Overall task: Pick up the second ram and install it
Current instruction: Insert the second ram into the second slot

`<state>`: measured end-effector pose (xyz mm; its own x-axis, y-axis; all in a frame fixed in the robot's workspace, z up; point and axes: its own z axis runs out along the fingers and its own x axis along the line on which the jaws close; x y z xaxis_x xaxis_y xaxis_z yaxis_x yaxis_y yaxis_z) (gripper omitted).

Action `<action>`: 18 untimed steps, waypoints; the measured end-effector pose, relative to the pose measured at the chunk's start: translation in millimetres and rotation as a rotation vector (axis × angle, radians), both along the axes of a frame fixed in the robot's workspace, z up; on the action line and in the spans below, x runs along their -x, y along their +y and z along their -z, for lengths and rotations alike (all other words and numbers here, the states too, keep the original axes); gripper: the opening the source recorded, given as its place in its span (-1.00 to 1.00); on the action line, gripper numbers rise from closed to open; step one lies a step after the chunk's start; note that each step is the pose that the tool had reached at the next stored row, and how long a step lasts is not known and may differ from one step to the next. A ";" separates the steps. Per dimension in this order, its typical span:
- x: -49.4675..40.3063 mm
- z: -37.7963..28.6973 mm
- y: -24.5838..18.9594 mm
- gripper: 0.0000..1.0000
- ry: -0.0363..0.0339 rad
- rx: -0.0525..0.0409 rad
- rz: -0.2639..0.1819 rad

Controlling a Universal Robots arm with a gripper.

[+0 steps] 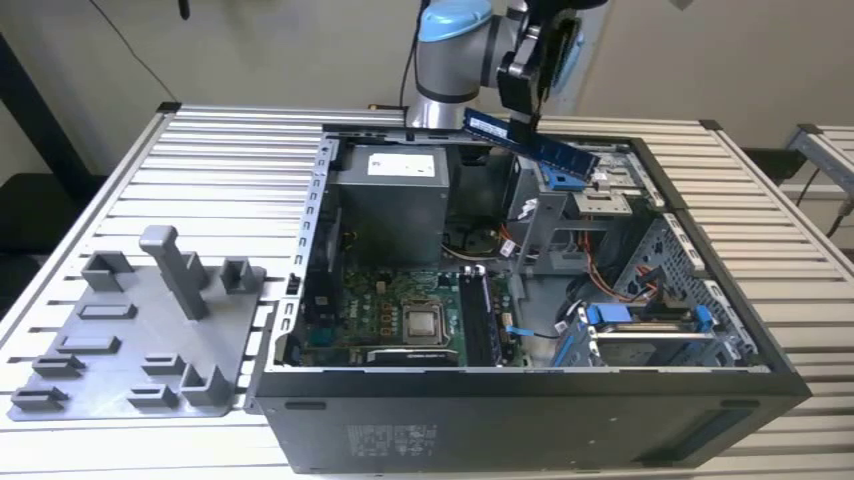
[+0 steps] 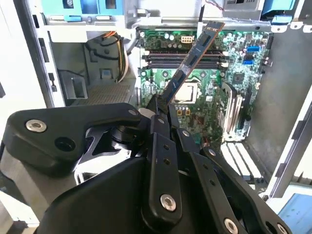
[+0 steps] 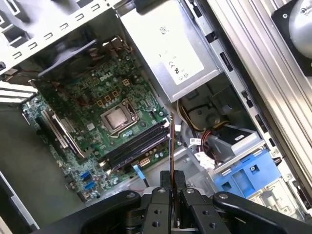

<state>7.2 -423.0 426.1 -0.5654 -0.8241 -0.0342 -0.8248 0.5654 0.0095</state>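
The gripper's (image 2: 163,109) fingers are pinched nearly together on the flat faces of the second ram (image 2: 192,58). The arm (image 1: 447,70) reaches down over the far end of the open computer case (image 1: 534,420). The stick hangs above it, its long axis sloping down toward the exterior view's right, with the motherboard (image 1: 387,300) below.

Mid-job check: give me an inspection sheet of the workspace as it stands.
Surface: slatted metal table carrying an open computer case.
Job's things: memory stick held tilted over the case, not seated in the motherboard.
Clutter: grey fixture tray beside the case, at the exterior view's left.
End effector: end effector shut on the memory stick.
Cables: orange wires inside the case.
Surroundings: plain wall; second table at the exterior view's right.
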 end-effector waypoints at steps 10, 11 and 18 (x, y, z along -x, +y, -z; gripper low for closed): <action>0.0 1.0 0.0 -0.72 0.0000 0.0004 0.165; 0.0 1.1 0.0 -0.72 0.0000 0.0004 0.182; 0.0 1.9 0.0 -0.72 0.0001 0.0005 0.302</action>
<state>7.2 -423.0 424.2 -0.7847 -0.6189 -0.0338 -0.6195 0.7849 0.0092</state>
